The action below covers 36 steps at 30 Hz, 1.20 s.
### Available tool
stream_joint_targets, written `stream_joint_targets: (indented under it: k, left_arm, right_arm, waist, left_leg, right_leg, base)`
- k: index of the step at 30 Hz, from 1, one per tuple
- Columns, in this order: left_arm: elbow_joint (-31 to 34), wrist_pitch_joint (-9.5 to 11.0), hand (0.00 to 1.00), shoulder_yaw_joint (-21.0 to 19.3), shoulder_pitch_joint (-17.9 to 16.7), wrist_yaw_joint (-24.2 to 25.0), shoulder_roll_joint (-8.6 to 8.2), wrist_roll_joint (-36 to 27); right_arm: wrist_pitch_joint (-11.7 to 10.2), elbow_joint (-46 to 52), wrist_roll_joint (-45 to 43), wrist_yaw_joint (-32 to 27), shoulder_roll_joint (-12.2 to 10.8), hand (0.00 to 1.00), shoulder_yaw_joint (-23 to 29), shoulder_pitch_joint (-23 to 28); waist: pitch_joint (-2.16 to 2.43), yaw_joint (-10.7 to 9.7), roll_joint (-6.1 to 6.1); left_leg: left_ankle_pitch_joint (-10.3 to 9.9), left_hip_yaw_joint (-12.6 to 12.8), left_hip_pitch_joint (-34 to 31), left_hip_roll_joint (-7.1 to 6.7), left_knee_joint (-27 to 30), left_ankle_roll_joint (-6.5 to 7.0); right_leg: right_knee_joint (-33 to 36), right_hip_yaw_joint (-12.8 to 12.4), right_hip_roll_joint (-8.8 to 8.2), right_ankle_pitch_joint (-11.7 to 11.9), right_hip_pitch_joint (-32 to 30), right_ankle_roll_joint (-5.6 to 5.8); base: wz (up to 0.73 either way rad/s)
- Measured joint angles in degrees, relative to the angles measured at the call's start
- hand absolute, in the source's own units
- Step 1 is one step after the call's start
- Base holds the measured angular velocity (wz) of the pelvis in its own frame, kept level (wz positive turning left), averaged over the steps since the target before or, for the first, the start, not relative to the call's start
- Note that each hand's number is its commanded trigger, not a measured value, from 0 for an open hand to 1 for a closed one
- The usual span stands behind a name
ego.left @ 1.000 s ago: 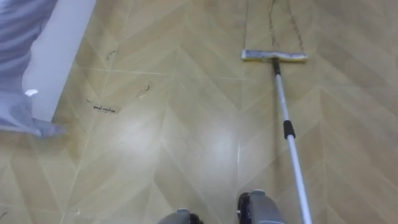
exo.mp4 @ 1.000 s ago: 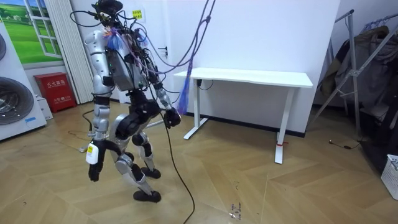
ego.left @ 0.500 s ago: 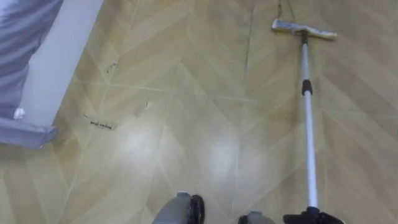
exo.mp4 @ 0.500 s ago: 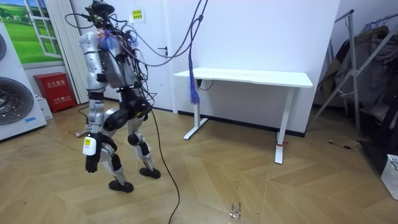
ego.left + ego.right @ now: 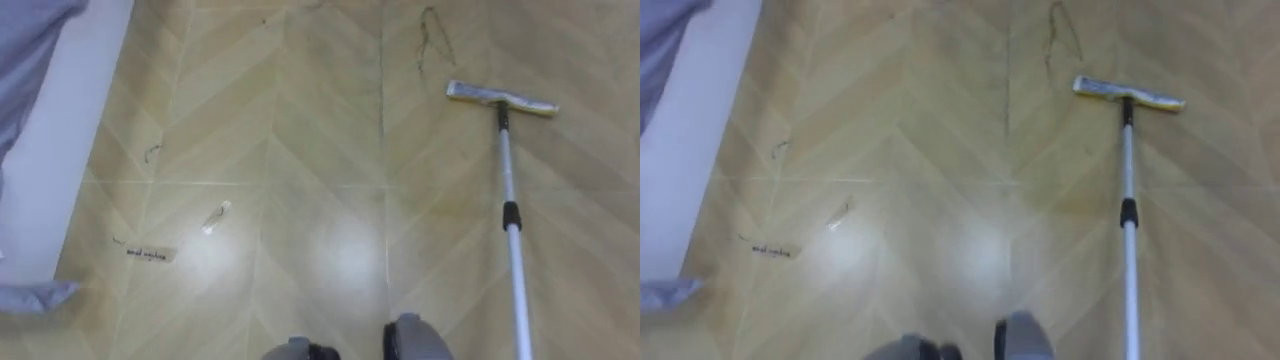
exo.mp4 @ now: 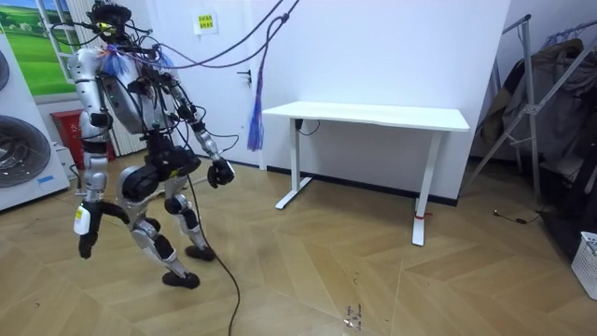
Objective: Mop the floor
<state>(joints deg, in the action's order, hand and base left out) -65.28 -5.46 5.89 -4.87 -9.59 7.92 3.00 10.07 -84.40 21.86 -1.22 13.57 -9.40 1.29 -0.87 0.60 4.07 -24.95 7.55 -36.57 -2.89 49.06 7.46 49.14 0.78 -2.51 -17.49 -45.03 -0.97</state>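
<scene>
The robot stands with knees bent and feet apart, as the room view has it, with its left hand (image 6: 86,245) hanging low beside the knee and its right hand (image 6: 221,174) held forward at hip height. Whether the fingers of either are open or curled cannot be told, nor which hand has the tool. In the eye views a long, silver-poled flat mop (image 5: 507,180) comes in at the lower right edge, close by the robot's feet, and slants away across the pale herringbone wood-pattern floor (image 5: 300,150). A black collar (image 5: 511,215) sits about midway along the visible pole. Further out the flat, pale, yellow-edged pad head (image 5: 500,98) lies flush on the boards, square to the pole. Off to the left, well apart from the mop, a small white scrap (image 5: 213,218) lies on the floor. Beyond the head runs a thin dark streak (image 5: 430,40), apparently not yet wiped. The mop looks light and stiff, its smooth metal likely to twist in a loose grip. The best hold is probably high on the pole above the collar, pressing down so the head stays flat. Farthest off, in the room view, stands a white counter (image 6: 373,117) against the wall.
</scene>
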Motion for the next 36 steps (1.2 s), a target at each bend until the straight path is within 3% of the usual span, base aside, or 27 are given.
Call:
stream_joint_targets:
  k: [2, 5, 6, 7, 8, 9, 11, 12, 13, 15, 18, 19, 20, 21, 22, 24, 26, 28, 30, 32, 34, 36]
  left_arm:
    - [-0.54, -1.72, 0.0, -0.25, 0.17, -0.02, 0.19, 0.0]
    - [-0.27, -3.18, 0.0, 0.01, 0.54, -0.02, 0.37, -0.31]
    - [-0.08, -3.2, 0.0, 0.1, 0.86, -0.02, 0.48, -0.65]
    - [0.11, -3.28, 0.0, 0.44, 1.22, -0.02, 0.65, -1.19]
    - [0.09, -3.3, 0.0, 0.91, 1.22, 0.02, 0.81, -1.19]
    - [0.21, -3.24, 0.0, 1.33, 1.3, 0.27, 0.78, -1.17]
    - [1.27, -3.16, 0.0, 1.33, 1.24, 0.59, 0.79, -0.91]
    - [1.62, -3.09, 0.0, 1.3, 0.98, 1.25, 0.85, -0.57]
    - [1.55, -3.24, 0.0, 1.24, 0.02, 1.92, 0.88, -0.01]
    - [1.38, -3.19, 0.0, 1.31, -0.02, 3.05, 0.82, 0.25]
    - [1.37, -2.86, 0.0, 1.13, 0.53, 3.84, 0.73, 0.42]
    - [1.1, -2.84, 0.0, 1.01, 0.77, 3.65, 0.82, 0.39]
    - [0.79, -2.85, 0.0, 0.97, 1.24, 3.52, 0.83, 0.39]
    - [0.7, -2.71, 0.0, 0.98, 2.49, 3.49, 0.74, 0.4]
    - [1.36, -2.15, 0.0, 1.08, 2.94, 3.2, 0.67, 0.33]
    - [2.06, -1.31, 0.0, 1.05, 3.07, 2.01, 0.49, -0.09]
    - [2.27, -1.24, 0.0, 1.02, 3.12, 0.94, 0.48, -0.11]
    - [2.81, -1.71, 0.0, 1.01, 2.88, -0.19, 0.32, -0.14]
    - [3.06, -1.77, 0.0, 0.96, 1.72, -0.34, 0.19, -0.16]
    - [3.66, -1.78, 0.0, 0.55, 0.58, -0.64, 0.22, -0.28]
    - [3.37, -2.19, 0.0, 0.36, 0.36, -1.1, 0.3, -1.34]
    - [3.37, -2.65, 0.0, 0.38, 0.35, -1.13, 0.41, -2.65]
  right_arm:
    - [1.62, -0.13, -2.65, -0.76, 0.38, 1.0, 2.03, -2.51]
    - [2.93, -1.02, -4.18, -1.82, 2.49, 1.0, 2.22, -9.14]
    - [2.89, -1.02, -4.15, -2.03, 3.5, 1.0, 1.93, -12.12]
    - [2.57, -0.82, -4.14, -2.21, 4.19, 1.0, 1.55, -14.97]
    - [2.21, -0.57, -4.13, -2.35, 4.16, 1.0, 1.54, -16.22]
    - [1.47, -0.12, -4.07, -2.33, 4.25, 1.0, 1.6, -18.31]
    - [0.99, 1.16, -4.07, -2.32, 4.63, 1.0, 1.72, -20.25]
    - [0.83, 2.11, -4.11, -2.36, 4.81, 1.0, 1.7, -20.76]
    - [0.36, 2.13, -4.32, -2.19, 4.27, 1.0, 1.64, -20.42]
    - [-0.12, 2.07, -4.52, -1.08, 3.78, 1.0, 0.99, -18.28]
    - [0.03, 1.87, -6.6, -0.63, 4.74, 1.0, -2.33, -13.64]
    - [0.02, 1.82, -9.28, -1.25, 4.88, 1.0, -3.04, -12.52]
    - [-0.03, 1.75, -10.62, -1.53, 4.95, 1.0, -3.1, -11.88]
    - [-0.03, 1.44, -12.1, -2.38, 5.09, 1.0, -3.12, -10.11]
    - [-0.01, 1.4, -12.37, -3.29, 4.92, 1.0, -3.17, -7.99]
    - [-0.01, 1.61, -12.31, -4.1, 4.1, 1.0, -3.33, -6.0]
    - [-0.09, 1.74, -10.9, -4.26, 2.67, 1.0, -3.47, -4.73]
    - [-0.22, 1.82, -8.21, -4.04, 0.59, 1.0, -3.4, -2.32]
    - [-0.23, 1.84, -7.04, -3.75, -0.31, 1.0, -3.23, -0.86]
    - [-0.23, 1.96, -6.41, -3.13, -0.68, 1.0, -2.87, -0.57]
    - [-0.15, 1.92, -6.4, -2.99, -0.78, 1.0, -2.73, -0.05]
    - [-0.15, 1.93, -6.15, -2.99, -0.82, 1.0, -2.74, -0.44]
  waist:
    - [-0.16, 0.96, -0.31]
    - [-0.63, 1.75, -0.98]
    - [-0.89, 2.81, -1.2]
    - [-1.13, 4.27, -1.57]
    - [-1.44, 4.93, -2.18]
    - [-1.41, 5.74, -2.37]
    - [-1.64, 6.38, -2.73]
    - [-1.38, 7.44, -2.32]
    - [-1.46, 7.65, -2.74]
    - [-1.04, 7.58, -2.25]
    - [-0.79, 7.56, -2.14]
    - [-0.66, 7.48, -2.22]
    - [-0.7, 7.18, -2.19]
    - [-0.81, 5.97, -1.64]
    - [-0.59, 5.6, -0.96]
    - [0.01, 5.5, 0.08]
    - [0.03, 4.18, 0.5]
    - [-0.09, 3.5, 0.05]
    - [0.05, 3.11, -0.38]
    - [0.07, 2.94, -0.88]
    - [-0.12, 2.78, -1.76]
    - [-0.33, 2.68, -2.71]
  left_leg:
    - [-1.11, -0.46, 0.38, 0.25, 1.6, -0.97]
    - [-2.48, -2.27, -1.12, 0.6, 7.63, -2.9]
    - [-1.64, -2.17, -3.12, 1.7, 12.41, -4.39]
    - [0.4, -2.29, -5.3, 2.6, 17.7, -7.15]
    - [1.76, -2.45, -6.39, 2.69, 19.73, -7.81]
    - [1.9, -3.48, -8.78, 2.62, 19.91, -7.88]
    - [2.23, -3.58, -12.25, 2.78, 12.11, -7.68]
    - [4.08, -3.72, -13.17, 3.0, 6.38, -7.02]
    - [6.47, -3.94, -12.63, 3.13, 4.38, -6.27]
    - [7.7, -3.33, -10.4, 3.11, 2.19, -4.91]
    - [6.48, -1.06, -7.82, 2.9, 1.93, -2.37]
    - [5.64, -0.7, -7.44, 2.04, 2.3, -0.58]
    - [5.18, -0.44, -7.21, 1.53, 2.39, -0.11]
    - [4.47, -0.38, -6.45, 0.66, 2.68, 1.15]
    - [3.41, -0.47, -5.96, 0.31, 2.88, 1.62]
    - [2.56, -0.54, -5.63, 0.2, 2.31, 1.77]
    - [2.42, -0.51, -5.03, 0.11, 1.3, 1.97]
    - [1.69, -0.47, -3.09, -0.09, 0.07, 1.52]
    - [0.39, -0.84, -1.64, -0.02, 0.21, 0.53]
    - [-0.58, -1.58, -0.76, 0.15, 0.68, -0.67]
    - [-1.84, -2.46, -0.71, 0.42, 4.31, -2.49]
    - [-2.36, -3.05, -1.04, 0.52, 8.39, -3.49]
  right_leg:
    - [1.42, 1.94, -0.82, -0.31, 0.64, -0.76]
    - [5.73, 3.2, -1.41, -4.3, 0.73, -1.92]
    - [7.54, 3.22, -0.76, -5.66, 0.65, -2.22]
    - [9.14, 3.15, -0.24, -6.73, 0.74, -2.77]
    - [9.84, 3.03, -0.21, -7.17, 0.78, -2.99]
    - [10.04, 3.01, 0.15, -7.51, 0.83, -3.16]
    - [9.69, 3.05, 0.37, -7.66, 0.97, -3.0]
    - [9.16, 3.06, 0.57, -7.91, 1.75, -2.54]
    - [8.2, 2.99, 0.52, -8.3, 3.42, -1.83]
    - [5.76, 2.97, 0.44, -8.73, 6.08, -1.02]
    - [4.9, 2.12, -0.66, -8.98, 8.34, 0.85]
    - [7.05, 1.83, -1.15, -9.08, 8.02, 1.05]
    - [8.81, 1.62, -1.58, -8.73, 7.61, 1.45]
    - [12.32, 0.8, -2.22, -7.02, 6.01, 1.96]
    - [15.62, 0.09, -2.38, -4.68, 4.31, 2.56]
    - [14.52, -0.22, -2.32, -4.32, 1.62, 2.87]
    - [8.43, 0.8, -2.4, -4.26, -0.57, 2.88]
    - [-0.29, 1.74, -2.14, -1.11, -1.35, 1.76]
    - [-1.14, 2.6, -2.07, 1.79, -0.42, 0.83]
    - [-0.12, 3.08, -1.32, 0.9, 0.44, -0.13]
    - [3.28, 3.93, -1.73, -2.22, 0.98, -1.31]
    - [6.53, 4.12, -2.14, -5.18, 1.37, -2.5]
  base:
    - [0.0]
    - [0.26]
    - [0.14]
    - [0.08]
    - [0.12]
    - [0.28]
    - [0.24]
    - [0.0]
    - [0.0]
    - [0.24]
    - [0.08]
    - [-0.17]
    - [0.05]
    - [0.22]
    - [0.16]
    - [-0.12]
    - [-0.05]
    - [0.06]
    - [0.02]
    - [-0.02]
    - [0.18]
    - [0.18]
